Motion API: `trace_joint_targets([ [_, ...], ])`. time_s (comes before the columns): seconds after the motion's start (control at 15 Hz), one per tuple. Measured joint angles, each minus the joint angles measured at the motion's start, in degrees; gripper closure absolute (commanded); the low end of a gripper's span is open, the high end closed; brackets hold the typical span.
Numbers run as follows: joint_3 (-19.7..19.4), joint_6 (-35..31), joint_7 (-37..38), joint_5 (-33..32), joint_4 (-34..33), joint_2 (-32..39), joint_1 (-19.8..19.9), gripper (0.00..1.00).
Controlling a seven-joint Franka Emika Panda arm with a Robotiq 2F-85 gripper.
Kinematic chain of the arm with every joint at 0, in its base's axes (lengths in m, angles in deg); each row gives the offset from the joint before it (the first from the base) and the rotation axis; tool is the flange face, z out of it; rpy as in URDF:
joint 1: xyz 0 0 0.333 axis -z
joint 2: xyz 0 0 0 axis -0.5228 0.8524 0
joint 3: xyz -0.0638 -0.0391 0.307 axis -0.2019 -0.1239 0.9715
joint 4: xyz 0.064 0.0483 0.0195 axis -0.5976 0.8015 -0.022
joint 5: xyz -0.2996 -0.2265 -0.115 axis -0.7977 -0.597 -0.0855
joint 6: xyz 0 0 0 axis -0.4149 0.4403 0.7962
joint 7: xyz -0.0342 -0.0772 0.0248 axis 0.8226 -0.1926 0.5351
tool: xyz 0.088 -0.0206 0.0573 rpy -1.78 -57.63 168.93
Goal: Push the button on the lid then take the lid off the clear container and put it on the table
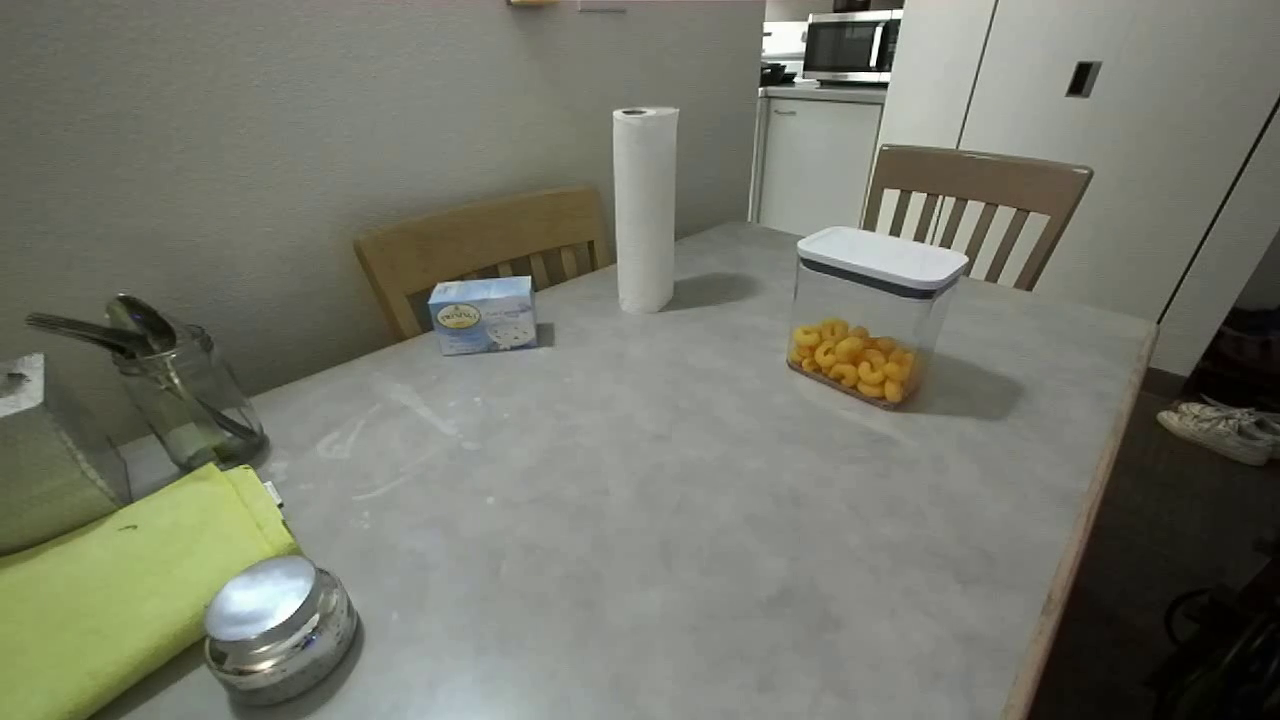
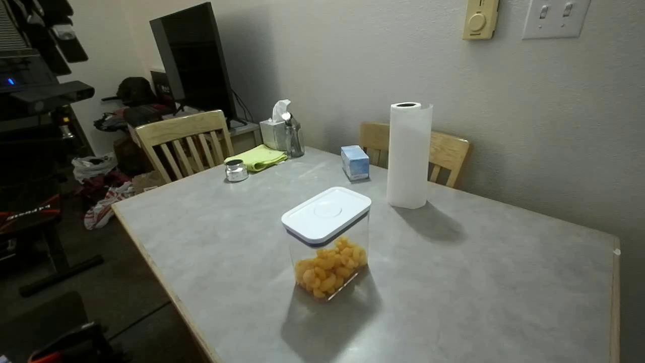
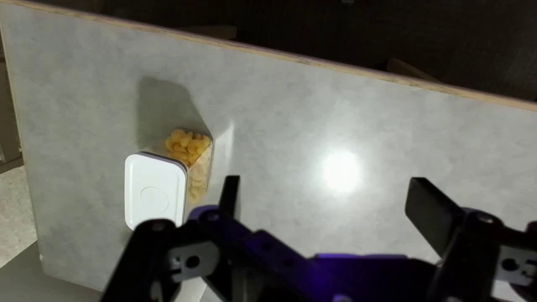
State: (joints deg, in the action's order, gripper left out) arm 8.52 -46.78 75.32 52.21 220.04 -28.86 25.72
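The clear container [image 1: 868, 325] stands upright on the table [image 1: 640, 530], with yellow-orange pasta pieces inside. It also shows in an exterior view [image 2: 330, 269] and in the wrist view [image 3: 199, 172]. The white lid [image 1: 882, 257] with its dark grey rim sits on top of it; it also shows here [image 2: 302, 222] and in the wrist view [image 3: 155, 174]. The round button [image 2: 327, 209] looks flush in the lid's centre; it shows in the wrist view [image 3: 154, 198]. My gripper [image 3: 325, 180] is open and empty above the table, the container beyond its left finger. It is out of the first exterior view but shows at the upper left of the second.
A paper towel roll [image 1: 645, 210] and a blue-white box [image 1: 485, 315] stand near the wall. A metal tin [image 1: 280, 630], a yellow-green cloth [image 1: 130, 590], a jar with utensils [image 1: 190, 400] and a tissue box [image 1: 50, 460] are at one end. Chairs surround the table.
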Motion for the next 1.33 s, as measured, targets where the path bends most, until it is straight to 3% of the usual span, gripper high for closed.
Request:
trace_joint_targets([
  [0.4, -0.24, -0.36, -0.99, -1.67, 0.06, 0.00, -0.18, 0.00],
  [0.6, -2.53, -1.58, -2.51, -5.11, 1.02, 0.00, -0.11, 0.00],
  [0.93, -10.22, -6.69, -4.49, -9.49, 4.48, -0.07, 1.38, 0.00],
  [1.33, -21.14, -13.70, -12.42, -9.42, 7.43, -0.08, 3.93, 0.00],
])
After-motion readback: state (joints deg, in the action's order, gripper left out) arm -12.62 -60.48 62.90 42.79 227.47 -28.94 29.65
